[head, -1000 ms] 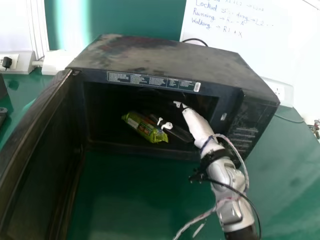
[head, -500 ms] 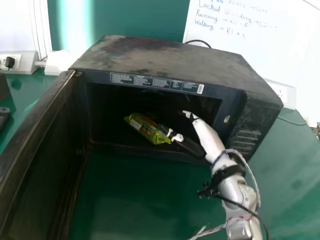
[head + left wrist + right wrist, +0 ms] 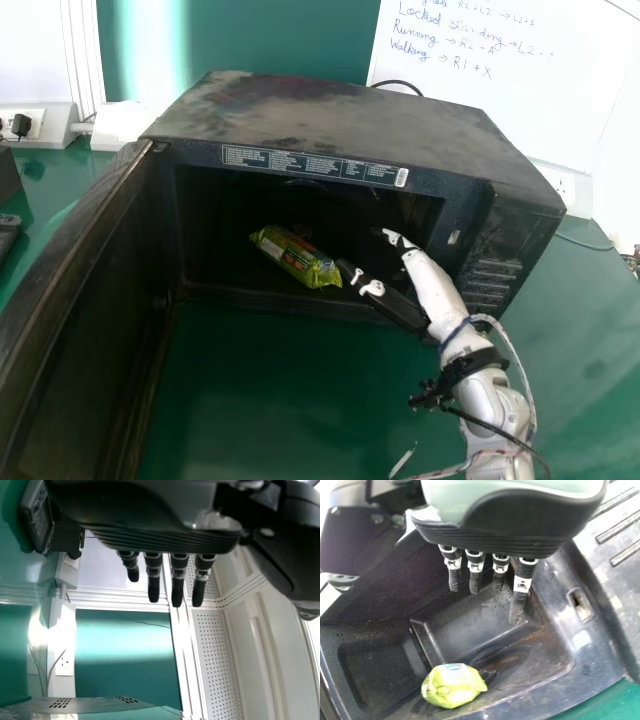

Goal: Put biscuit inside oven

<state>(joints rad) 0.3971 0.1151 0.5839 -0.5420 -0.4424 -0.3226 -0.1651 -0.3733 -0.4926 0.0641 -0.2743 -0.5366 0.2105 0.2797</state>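
Fingers of the right hand are extended and released, with nothing in their grasp. That hand is at the right part of the microwave oven's opening, its forearm coming in from the lower right of the head view. The thumb points toward the near end of the green biscuit packet but is clear of it. The packet lies on its long side on the oven's floor, inside the cavity, slanting from the back left toward the opening at the front right. In the right wrist view the packet is apart from the straight fingers.

The oven's door stands wide open at the left, and the oven sits on a green surface. A whiteboard with handwriting is behind it, and a black plug is in a socket strip at the far left.

In the left wrist view, the left hand has its fingers straight and released, holding nothing, with a perforated panel beyond it.
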